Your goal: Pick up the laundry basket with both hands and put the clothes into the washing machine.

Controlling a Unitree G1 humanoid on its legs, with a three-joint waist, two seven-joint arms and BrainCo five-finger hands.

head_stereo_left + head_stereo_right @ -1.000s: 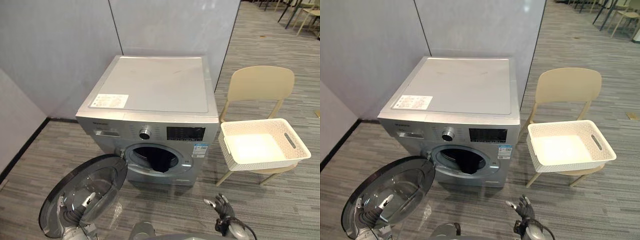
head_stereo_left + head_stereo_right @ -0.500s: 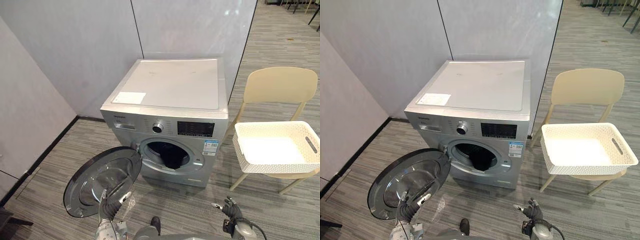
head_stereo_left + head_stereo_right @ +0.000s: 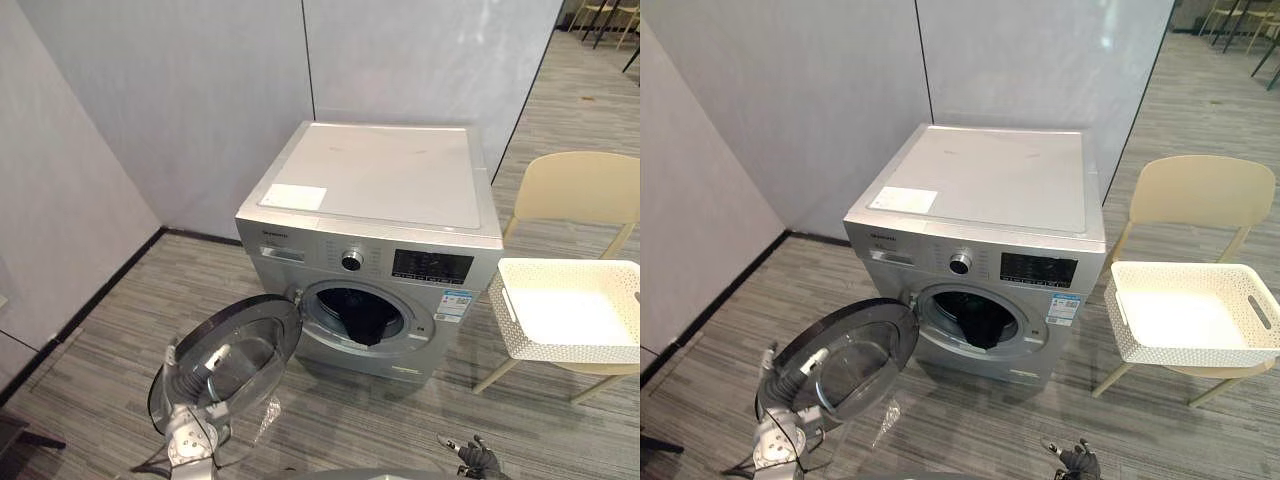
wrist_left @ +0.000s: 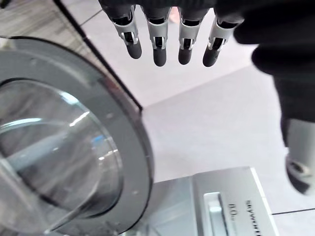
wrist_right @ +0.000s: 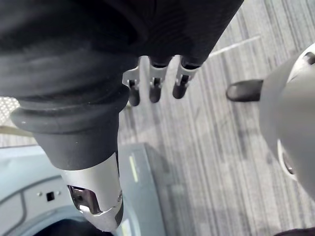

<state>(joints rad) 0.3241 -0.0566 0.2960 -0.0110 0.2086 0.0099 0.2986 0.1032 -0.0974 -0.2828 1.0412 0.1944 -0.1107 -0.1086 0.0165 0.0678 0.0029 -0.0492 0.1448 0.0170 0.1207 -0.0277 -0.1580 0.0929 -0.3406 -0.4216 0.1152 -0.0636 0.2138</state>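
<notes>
Left hand (image 4: pixel 158 42) straight-fingered by open door (image 3: pixel 270 320) of washing machine (image 3: pixel 390 180); right hand (image 3: pixel 472 456) relaxed, holding nothing.
White label (image 3: pixel 293 197) on machine top; basket (image 3: pixel 540 350) on chair (image 3: pixel 580 190); grey plank floor (image 3: pixel 100 360).

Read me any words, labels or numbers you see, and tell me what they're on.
White sticker on washer top: too small to read.
Control panel: too small.
Blue label on its front: too small.
Drawer print: cut off at the picture's edge.
Nothing I can quote.
</notes>
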